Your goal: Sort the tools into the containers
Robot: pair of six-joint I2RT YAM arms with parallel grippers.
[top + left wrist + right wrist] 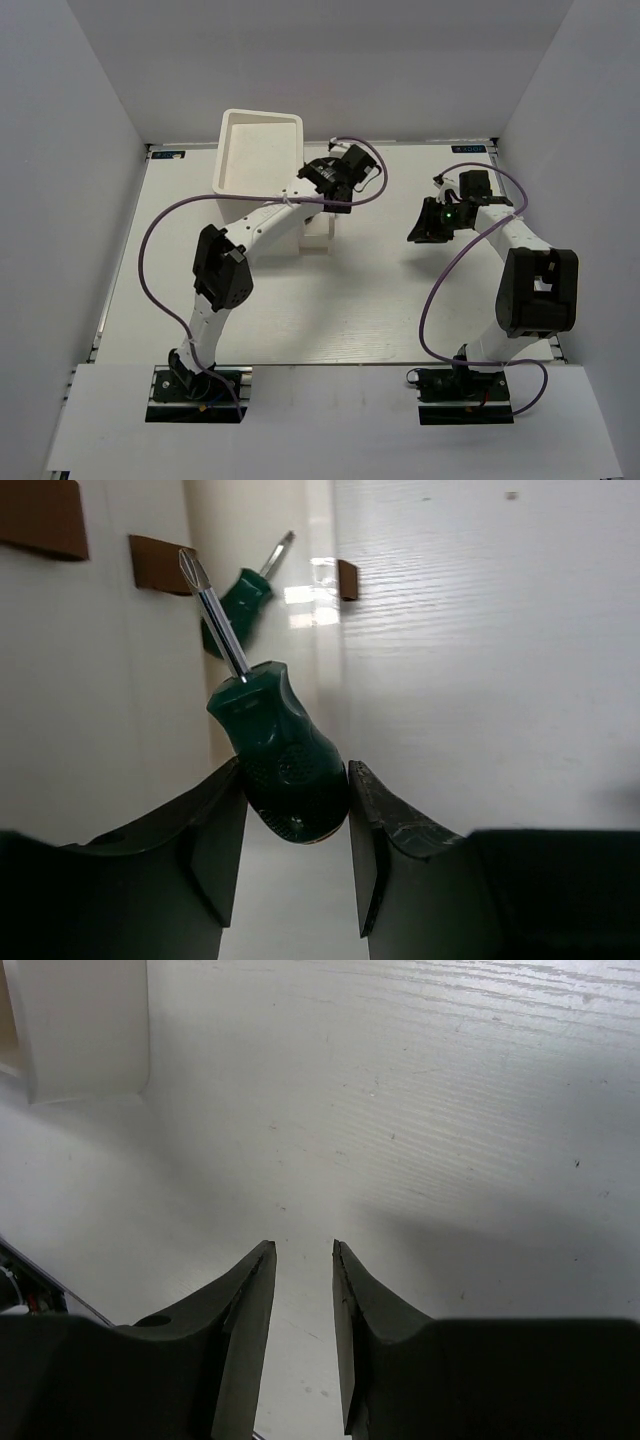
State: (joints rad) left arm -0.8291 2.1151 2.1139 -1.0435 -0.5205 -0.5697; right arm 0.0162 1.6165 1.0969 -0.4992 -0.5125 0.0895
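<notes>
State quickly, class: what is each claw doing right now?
Left claw: closed on a green-handled screwdriver.
Right claw: open, holding nothing.

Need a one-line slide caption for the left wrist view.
Left gripper clamps a stubby green-handled screwdriver by its handle, beside the white drawer box.

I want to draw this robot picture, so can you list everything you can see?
white table: one, white, under everything
tall white plastic drawer box: one, white, table's far left
brown knobs: at least two, dark brown, box front
stubby green-handled screwdrivers: two, green, silver shafts, near box front
purple cables: two, purple, one along each arm
left gripper: one, black, shut on one screwdriver
right gripper: one, black, open, empty, above table
</notes>
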